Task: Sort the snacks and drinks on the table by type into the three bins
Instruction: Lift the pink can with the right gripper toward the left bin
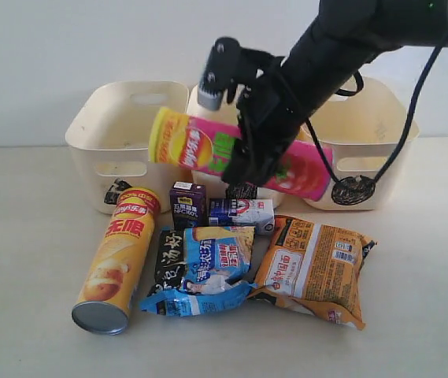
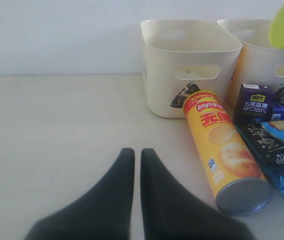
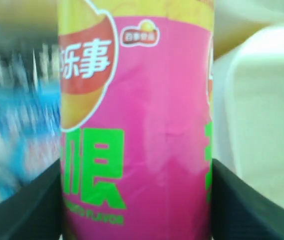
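Note:
My right gripper (image 1: 247, 153) (image 3: 137, 200) is shut on the pink chip tube (image 1: 196, 146) (image 3: 146, 125) and holds it tilted in the air in front of the three bins, over the drinks. The yellow tube (image 1: 117, 256) (image 2: 224, 150) lies on the table. Beside it are the purple carton (image 1: 186, 203) (image 2: 254, 102) and the blue-and-white carton (image 1: 243, 213). The black bag (image 1: 168, 260), blue-white bag (image 1: 212, 268) and orange bag (image 1: 314, 268) lie in front. My left gripper (image 2: 138, 152) is shut and empty over bare table, left of the yellow tube.
The left bin (image 1: 98, 134) (image 2: 181, 50) and the right bin (image 1: 381, 134) stand at the back. The middle bin (image 1: 208, 179) is mostly hidden behind the arm and the tube. A black cable hangs across the right bin.

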